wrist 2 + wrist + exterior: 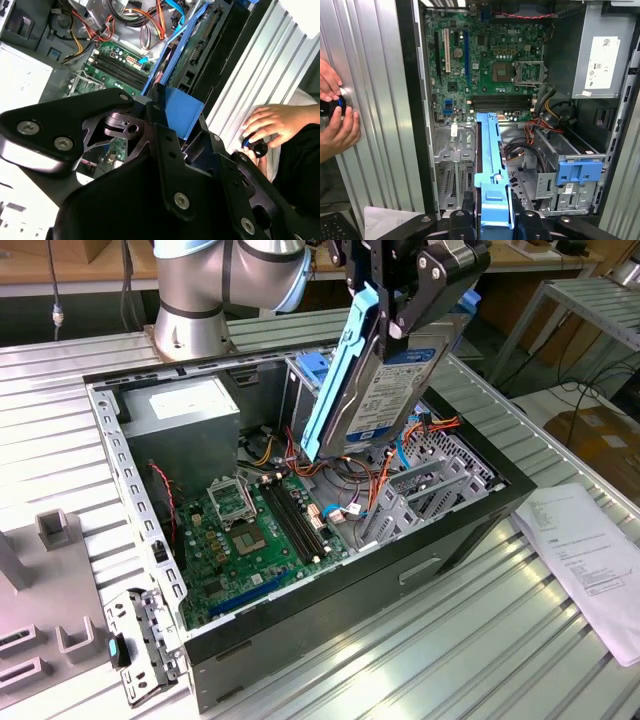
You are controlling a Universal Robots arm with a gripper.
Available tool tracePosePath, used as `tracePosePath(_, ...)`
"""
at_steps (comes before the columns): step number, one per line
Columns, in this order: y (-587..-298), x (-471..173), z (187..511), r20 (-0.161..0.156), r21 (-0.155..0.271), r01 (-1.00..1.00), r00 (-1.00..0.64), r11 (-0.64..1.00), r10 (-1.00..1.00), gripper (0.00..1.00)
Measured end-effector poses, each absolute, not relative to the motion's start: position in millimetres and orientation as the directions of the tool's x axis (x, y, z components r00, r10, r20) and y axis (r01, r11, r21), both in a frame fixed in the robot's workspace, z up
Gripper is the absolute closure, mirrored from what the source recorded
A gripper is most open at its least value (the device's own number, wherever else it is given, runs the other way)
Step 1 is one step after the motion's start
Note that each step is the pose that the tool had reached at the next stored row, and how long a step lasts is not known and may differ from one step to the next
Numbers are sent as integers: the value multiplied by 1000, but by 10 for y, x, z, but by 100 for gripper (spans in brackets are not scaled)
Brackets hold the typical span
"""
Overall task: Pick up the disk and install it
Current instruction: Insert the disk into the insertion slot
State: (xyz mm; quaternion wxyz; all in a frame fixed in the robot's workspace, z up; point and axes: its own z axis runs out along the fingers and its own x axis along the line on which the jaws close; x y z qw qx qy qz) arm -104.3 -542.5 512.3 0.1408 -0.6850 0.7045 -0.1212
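Observation:
My gripper (pixel 396 322) is shut on the disk (pixel 385 390), a silver drive with a white label and a blue band. It hangs tilted, short end down, above the open computer case (pixel 330 590). Light-blue side rails (pixel 335 380) are clipped along its edges. In the first wrist view the disk (pixel 490 160) is seen edge-on, with the fingers (pixel 462 220) pressing both faces. Its lower end hovers over the cables, between the motherboard (pixel 485 55) and the metal drive cage (pixel 570 175). In the second wrist view the blue rail (pixel 182 112) runs out from between the black fingers.
A grey power supply box (pixel 185 415) sits in the case's back corner. The cage carries a blue plastic latch (pixel 580 172). Orange and red cables (pixel 370 475) lie under the disk. A person's hands (pixel 335 115) work a small black knob on the table beside the case. Papers (pixel 590 550) lie at the exterior view's right.

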Motion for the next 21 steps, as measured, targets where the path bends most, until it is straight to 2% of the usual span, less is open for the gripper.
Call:
tracePosePath(4,-5425,-916,5058,-32,-385,-922,-21,32,-999,63)
tracePosePath(21,-5429,-628,4907,-28,-429,-903,-20,30,-999,63)
